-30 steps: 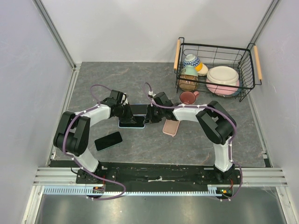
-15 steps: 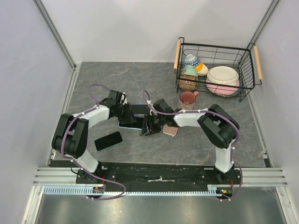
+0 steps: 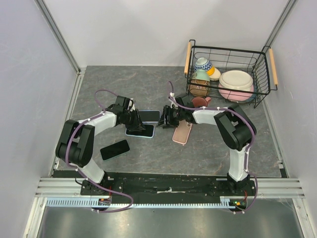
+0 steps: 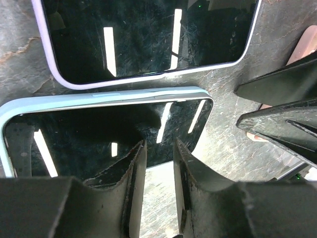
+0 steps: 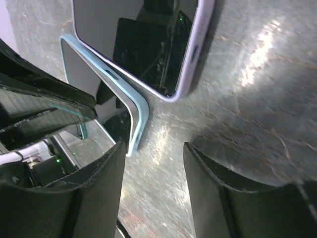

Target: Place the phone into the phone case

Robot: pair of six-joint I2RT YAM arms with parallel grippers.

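Jaws on both arms have just let go: the left gripper (image 4: 159,148) hangs slightly parted over the phone (image 4: 89,134), while the right gripper (image 5: 154,148) has drawn back up and rightward, spread wide and empty. The phone lies mid-frame inside its pale blue case (image 4: 104,95), not fully seated. Its glass is glossy black within a soft, rounded rim. A lilac-edged phone (image 4: 148,34) lies just above on the marbled grey table (image 5: 257,99).
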